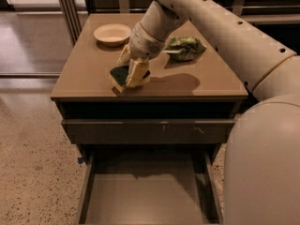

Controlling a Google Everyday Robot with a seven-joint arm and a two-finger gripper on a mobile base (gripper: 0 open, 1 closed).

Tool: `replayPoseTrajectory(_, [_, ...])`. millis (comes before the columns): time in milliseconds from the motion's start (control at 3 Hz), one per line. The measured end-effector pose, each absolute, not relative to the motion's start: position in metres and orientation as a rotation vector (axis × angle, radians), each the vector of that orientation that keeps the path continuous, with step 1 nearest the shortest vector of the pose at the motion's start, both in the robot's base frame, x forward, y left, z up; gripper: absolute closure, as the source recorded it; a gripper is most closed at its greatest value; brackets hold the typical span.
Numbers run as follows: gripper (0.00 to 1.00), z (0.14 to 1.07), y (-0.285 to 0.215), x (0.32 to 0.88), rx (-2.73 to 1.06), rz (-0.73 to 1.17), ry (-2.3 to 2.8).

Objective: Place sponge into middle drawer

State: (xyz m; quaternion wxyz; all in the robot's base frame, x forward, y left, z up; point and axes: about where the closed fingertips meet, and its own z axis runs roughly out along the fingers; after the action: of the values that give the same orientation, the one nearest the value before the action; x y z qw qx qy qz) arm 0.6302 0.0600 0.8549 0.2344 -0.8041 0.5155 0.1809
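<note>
- You see a pale bowl (112,33) at the back left of the tabletop (84,78).
- The sponge (118,75) is near the front edge of the tabletop, tilted, with its green face up.
- Your claw (129,71) is at the sponge, and its two fingers are closed on it.
- Below, the middle drawer (145,200) stands open and its floor is bare.
- A green bag (185,48) lies to the right, apart from the claw.

The arm (211,18) slants down from the right, gripper (128,68) low at centre-left, fingers (136,72) clamped on the sponge (119,74).
</note>
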Motion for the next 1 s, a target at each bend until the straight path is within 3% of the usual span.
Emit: replayPoseTrajectory(1000, [1.00,0.875,0.051,0.573,-2.202,0.471,1.373])
